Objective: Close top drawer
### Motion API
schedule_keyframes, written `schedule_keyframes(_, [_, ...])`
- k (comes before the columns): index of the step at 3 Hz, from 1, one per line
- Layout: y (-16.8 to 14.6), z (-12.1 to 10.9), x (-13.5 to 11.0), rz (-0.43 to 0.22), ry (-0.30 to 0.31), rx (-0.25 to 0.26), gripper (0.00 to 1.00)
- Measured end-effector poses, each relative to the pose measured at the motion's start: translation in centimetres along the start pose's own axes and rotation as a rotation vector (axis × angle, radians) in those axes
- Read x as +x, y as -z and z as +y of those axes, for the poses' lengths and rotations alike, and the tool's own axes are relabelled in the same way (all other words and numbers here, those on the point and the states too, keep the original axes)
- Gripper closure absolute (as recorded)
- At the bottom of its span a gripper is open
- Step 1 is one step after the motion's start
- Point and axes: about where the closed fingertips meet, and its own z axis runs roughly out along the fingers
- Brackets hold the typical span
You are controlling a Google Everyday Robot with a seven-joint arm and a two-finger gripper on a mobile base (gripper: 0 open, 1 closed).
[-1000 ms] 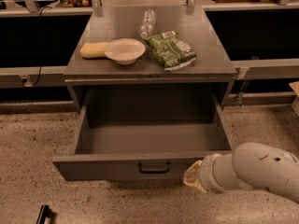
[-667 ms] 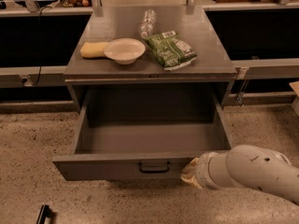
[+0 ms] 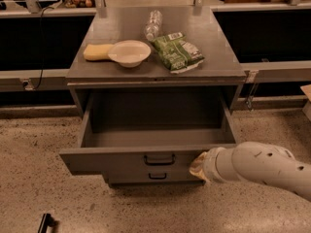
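The top drawer [image 3: 121, 161] of the grey metal cabinet stands pulled far out, and its inside [image 3: 155, 130] holds nothing. Its front panel faces me with a small black bar handle [image 3: 159, 159] at centre. My gripper [image 3: 198, 165] is at the end of the white arm [image 3: 265, 168] that comes in from the lower right. It rests against the right part of the drawer's front panel, to the right of the handle. Its tip is visible against the panel.
On the cabinet top [image 3: 218, 57] lie a yellow sponge [image 3: 96, 51], a white bowl [image 3: 129, 52], a clear plastic bottle [image 3: 153, 24] and a green snack bag [image 3: 178, 51]. A lower drawer with its own handle [image 3: 157, 176] sits under the open one. Speckled floor lies around; a black object [image 3: 46, 222] is at lower left.
The arm has moved forward with the front panel. The drawer front sits a little further in than a second ago.
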Motion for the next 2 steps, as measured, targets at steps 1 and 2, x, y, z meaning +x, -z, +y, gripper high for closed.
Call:
schedule_keyframes(1, [-0.9,-3.9,1.0,-0.002,0.015,0.025,1.0])
schedule_keyframes(2, [-2.1,-8.3,1.2,-0.016,0.041,0.054,1.0])
